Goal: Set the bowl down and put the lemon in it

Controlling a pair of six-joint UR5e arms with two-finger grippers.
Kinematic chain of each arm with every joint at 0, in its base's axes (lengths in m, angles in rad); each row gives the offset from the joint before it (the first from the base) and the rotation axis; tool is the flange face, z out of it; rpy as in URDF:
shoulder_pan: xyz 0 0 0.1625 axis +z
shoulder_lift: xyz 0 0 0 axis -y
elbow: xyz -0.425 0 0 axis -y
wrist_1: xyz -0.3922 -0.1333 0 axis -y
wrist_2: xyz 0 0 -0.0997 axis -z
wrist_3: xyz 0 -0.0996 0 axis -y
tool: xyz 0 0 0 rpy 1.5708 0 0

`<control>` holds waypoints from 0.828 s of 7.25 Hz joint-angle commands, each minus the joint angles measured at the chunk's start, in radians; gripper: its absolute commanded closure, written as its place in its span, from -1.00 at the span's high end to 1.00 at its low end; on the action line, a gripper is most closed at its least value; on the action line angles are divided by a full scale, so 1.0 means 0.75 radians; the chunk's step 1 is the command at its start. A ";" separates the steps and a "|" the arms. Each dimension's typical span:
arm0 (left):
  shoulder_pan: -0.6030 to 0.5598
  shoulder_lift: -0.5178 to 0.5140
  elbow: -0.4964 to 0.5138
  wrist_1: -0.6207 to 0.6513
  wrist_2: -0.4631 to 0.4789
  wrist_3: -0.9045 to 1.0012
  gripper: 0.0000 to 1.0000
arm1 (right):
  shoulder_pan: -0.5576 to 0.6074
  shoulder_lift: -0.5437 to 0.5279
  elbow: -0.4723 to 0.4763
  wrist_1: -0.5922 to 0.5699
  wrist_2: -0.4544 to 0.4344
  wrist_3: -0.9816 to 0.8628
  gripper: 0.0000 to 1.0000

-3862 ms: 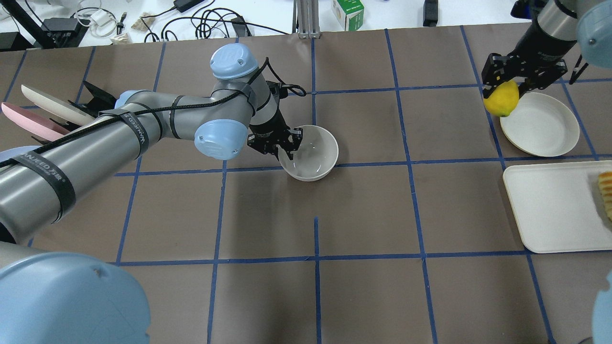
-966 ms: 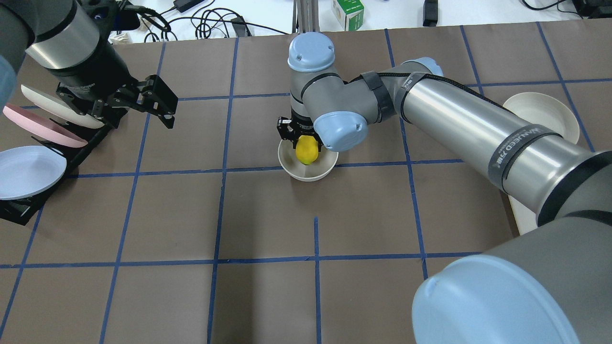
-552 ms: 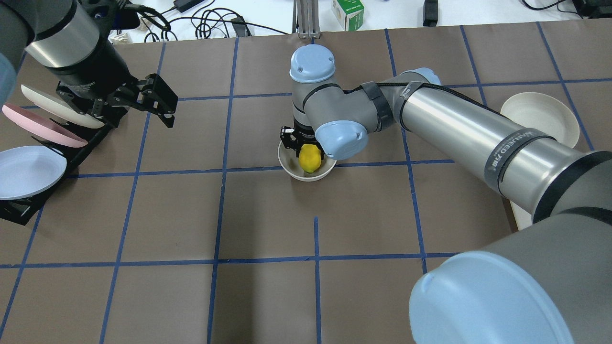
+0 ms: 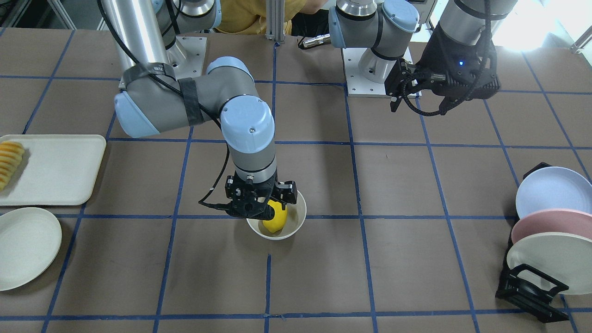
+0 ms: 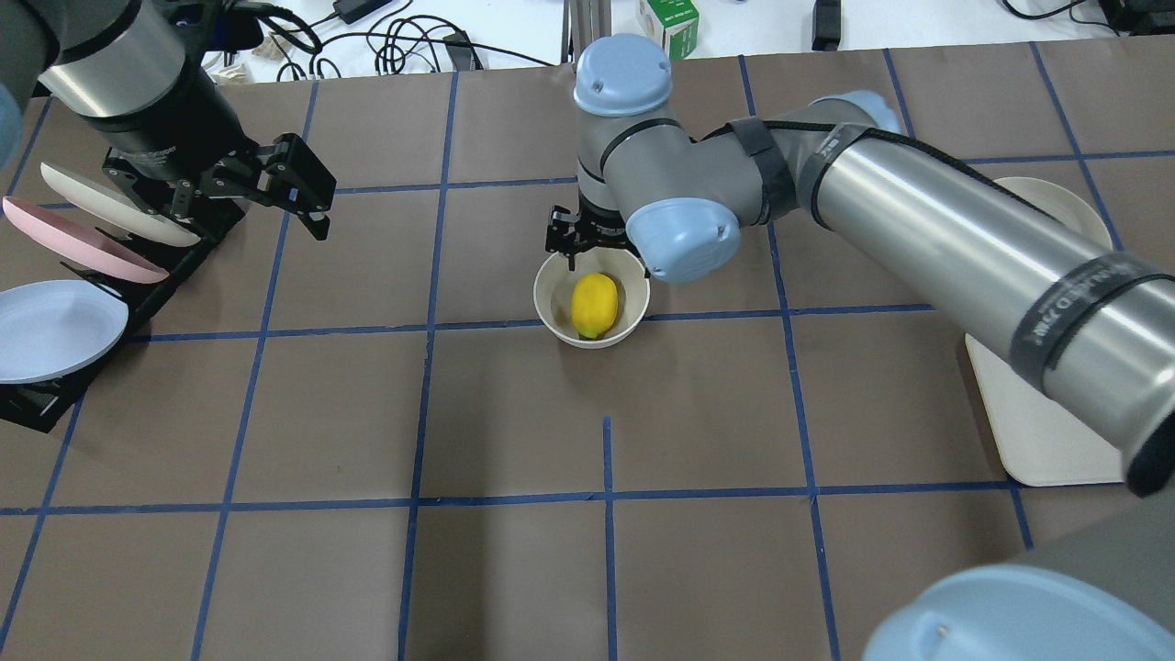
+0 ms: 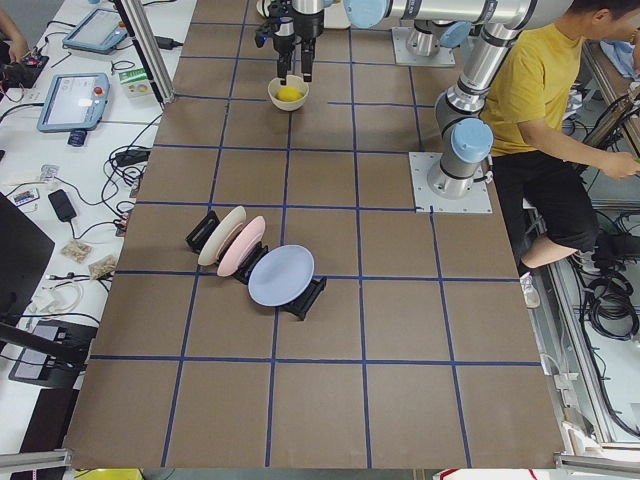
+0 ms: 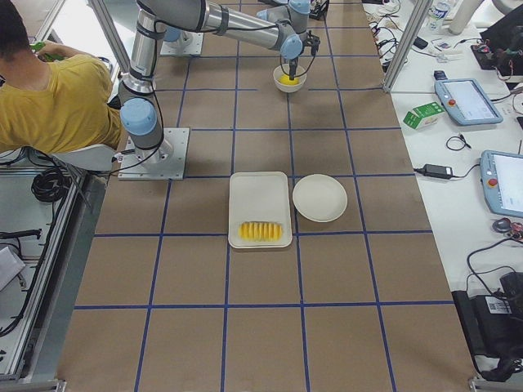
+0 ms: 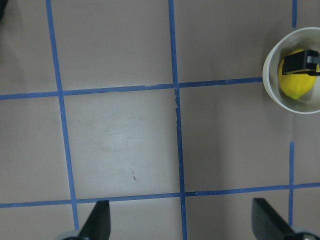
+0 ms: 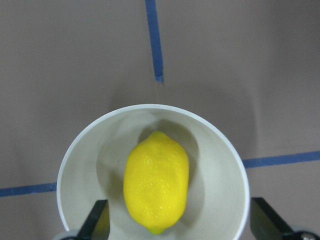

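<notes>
The off-white bowl (image 5: pixel 543 303) stands upright on the brown table near its middle. The yellow lemon (image 5: pixel 594 305) lies inside it, free of any finger. My right gripper (image 4: pixel 261 206) hangs just above the bowl, open and empty; in the right wrist view its fingertips (image 9: pixel 100 222) stand either side of the lemon (image 9: pixel 156 187) and the bowl's rim (image 9: pixel 80 160). My left gripper (image 5: pixel 307 197) is open and empty, raised near the plate rack, well away from the bowl. The left wrist view shows the bowl (image 8: pixel 270 75) at its top right.
A black rack (image 5: pixel 64 239) with blue, pink and white plates stands at the table's left. A flat white plate (image 5: pixel 1056 197) and a white tray (image 4: pixel 60 171) with a ridged yellow-brown piece of bread lie on the right. The right arm spans the table's right half.
My right gripper has let go of the lemon and risen; the lemon now lies in the bowl. Earlier, my left gripper left the bowl and drew back to the rack.
</notes>
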 commanded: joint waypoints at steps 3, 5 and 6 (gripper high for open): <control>-0.002 -0.006 -0.003 -0.006 -0.006 0.002 1.00 | -0.255 -0.457 0.006 0.434 -0.084 -0.285 1.00; -0.004 -0.006 -0.007 -0.006 -0.006 0.002 1.00 | -0.409 -0.566 0.009 0.609 -0.084 -0.417 1.00; -0.004 -0.006 -0.007 -0.006 -0.008 0.002 1.00 | -0.456 -0.583 0.021 0.663 -0.084 -0.494 1.00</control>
